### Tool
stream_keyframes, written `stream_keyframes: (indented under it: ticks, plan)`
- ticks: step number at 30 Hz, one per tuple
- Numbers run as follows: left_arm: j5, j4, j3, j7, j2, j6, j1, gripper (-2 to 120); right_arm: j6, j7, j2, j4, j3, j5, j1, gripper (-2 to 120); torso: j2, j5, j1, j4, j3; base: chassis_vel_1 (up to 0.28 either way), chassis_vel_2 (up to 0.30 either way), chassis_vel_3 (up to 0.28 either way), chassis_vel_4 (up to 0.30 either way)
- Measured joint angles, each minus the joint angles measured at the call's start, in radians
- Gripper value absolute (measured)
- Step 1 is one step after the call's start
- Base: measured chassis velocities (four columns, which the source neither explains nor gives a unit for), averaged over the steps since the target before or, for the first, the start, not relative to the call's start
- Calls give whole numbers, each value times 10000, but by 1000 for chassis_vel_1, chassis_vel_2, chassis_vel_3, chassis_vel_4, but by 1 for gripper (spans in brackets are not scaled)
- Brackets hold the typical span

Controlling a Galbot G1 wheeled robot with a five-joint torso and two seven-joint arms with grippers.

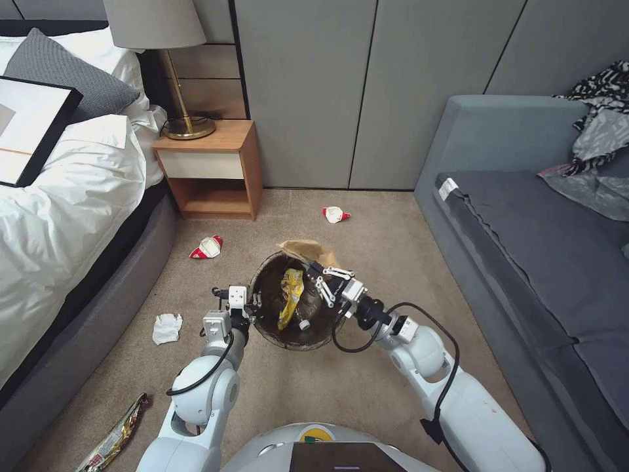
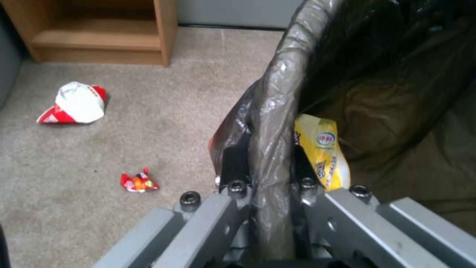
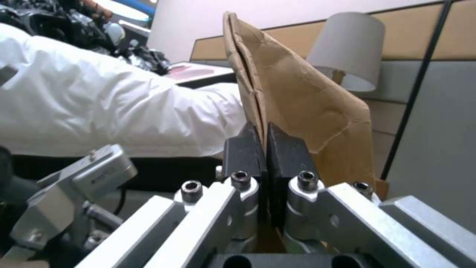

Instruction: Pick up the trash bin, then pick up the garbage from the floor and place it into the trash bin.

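Left gripper [image 2: 267, 175]: clamped on the trash bin [image 1: 291, 308] rim — hold it level above the floor.
Right gripper [image 3: 263, 149]: pinching the brown paper bag [image 3: 302, 108] over the bin's far edge — you should centre it, then release.

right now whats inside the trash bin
A yellow wrapper and a clear bottle lie in the trash bin. Its dark bag lining and the right claw, holding a paper bag, hide anything else.

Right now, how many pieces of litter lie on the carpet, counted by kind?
Red-and-white crumpled wrappers: 2
Small red crumpled wrapper: 1
White tissue wad: 1
Long foil snack wrapper: 1
Total: 5
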Motion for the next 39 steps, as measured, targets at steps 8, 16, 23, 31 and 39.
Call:
stream_keyframes:
  ticks: [8, 16, 23, 31, 39]
  plan:
    - [-157, -125, 142, -83, -18, 231, 44, 0, -78, 107, 138, -341, -757, -431, 112, 0, 0, -1, 0, -2, 0, 0, 0, 0, 0]
    - [-202, -137, 174, -103, -20, 272, 44, 0, -14, 112, 274, -581, -927, -641, 27, 0, 0, -1, 0, -2, 0, 0, 0, 0, 0]
    - [-299, -278, 179, -132, -14, 341, 55, 0, 59, 113, 420, -881, -992, -816, -21, 7, 0, -1, 0, -1, 0, 0, 0, 0, 0]
    - [-650, -593, 194, -332, 18, 856, 109, 0, 116, 359, 551, -1247, -979, -1197, -93, 37, 0, 0, 0, -1, 0, 0, 0, 0, 0]
    - [-863, -747, 178, -507, 43, 1246, 138, 0, 203, 337, 581, -1315, -930, -1276, -114, 67, 0, 0, 0, -1, 0, 0, 0, 0, 0]
